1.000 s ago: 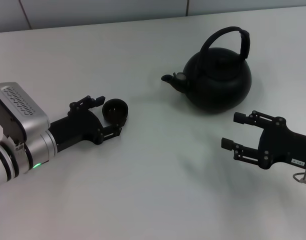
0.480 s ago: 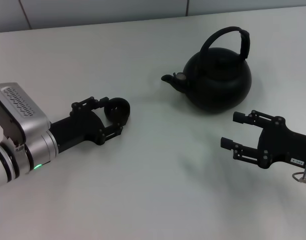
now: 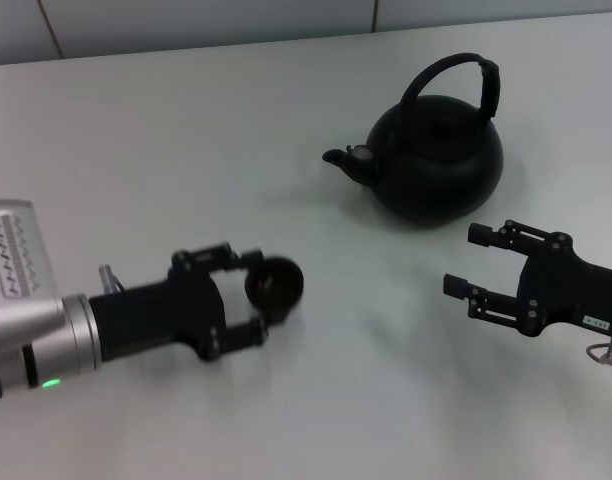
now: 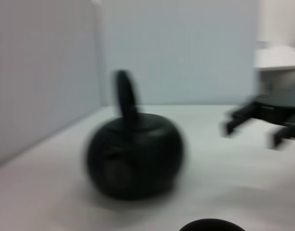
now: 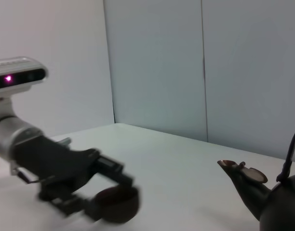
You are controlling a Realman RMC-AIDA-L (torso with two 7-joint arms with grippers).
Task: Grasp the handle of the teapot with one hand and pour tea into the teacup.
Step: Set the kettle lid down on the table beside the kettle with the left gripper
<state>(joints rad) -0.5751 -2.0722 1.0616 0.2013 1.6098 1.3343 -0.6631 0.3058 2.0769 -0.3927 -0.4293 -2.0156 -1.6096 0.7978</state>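
Note:
The matte-black teapot (image 3: 436,160) stands on the white table at the back right, its spout (image 3: 338,157) pointing left. Its arched handle (image 3: 441,64) stands upright over it. My left gripper (image 3: 254,297) is shut on a small dark teacup (image 3: 276,283), left of and in front of the teapot. My right gripper (image 3: 464,260) is open and empty, just in front of the teapot. The left wrist view shows the teapot (image 4: 133,161), the handle (image 4: 126,96) and the teacup's rim (image 4: 212,225). The right wrist view shows the teacup (image 5: 116,204) in my left gripper, and the spout (image 5: 241,173).
The white table (image 3: 316,420) carries only the teapot and cup. A pale wall (image 3: 236,20) runs along its far edge. My right gripper also shows in the left wrist view (image 4: 253,120).
My left gripper has moved right and toward the front of the table with the teacup in it. The right arm and the teapot have not moved.

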